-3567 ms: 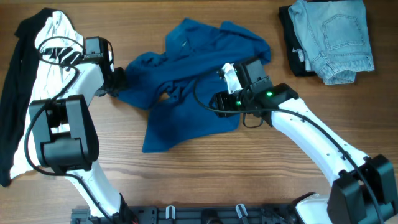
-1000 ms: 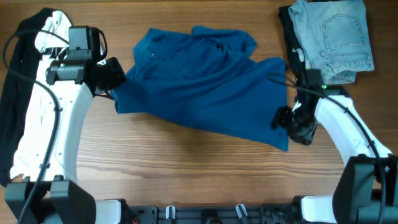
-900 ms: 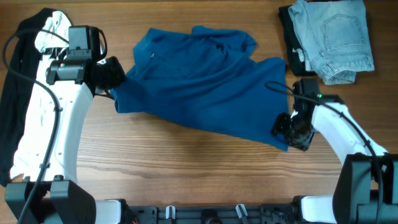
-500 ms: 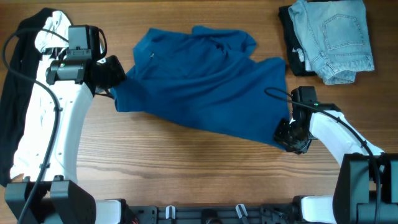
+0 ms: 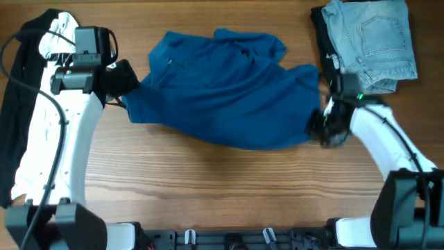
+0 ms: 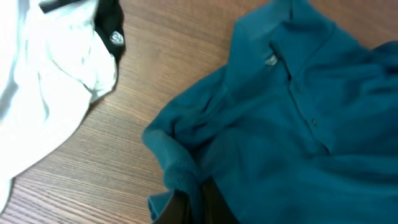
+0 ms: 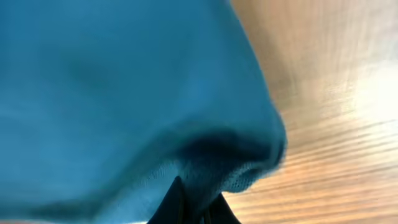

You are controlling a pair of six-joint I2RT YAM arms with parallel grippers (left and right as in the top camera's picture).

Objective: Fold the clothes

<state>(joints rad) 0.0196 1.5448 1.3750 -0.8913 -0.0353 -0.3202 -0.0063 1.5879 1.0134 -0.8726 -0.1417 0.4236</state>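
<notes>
The left gripper (image 5: 130,82) is clamping a bunched edge of the deep-blue shirt (image 5: 229,94), and the right gripper (image 5: 320,126) is pinching its opposite corner. The shirt is lying stretched between the 2 at mid-table (image 5: 208,187), its long axis running left to right and its collar (image 6: 283,34) pointing toward the far edge. It is looking rumpled, with the placket showing.

Looks like a robotics lab bench: a bare wood-grain desk (image 5: 208,187), a white-and-black left robot arm (image 5: 66,146) and its right twin (image 5: 388,142), a black mounting rail (image 5: 229,239) along the near edge.
</notes>
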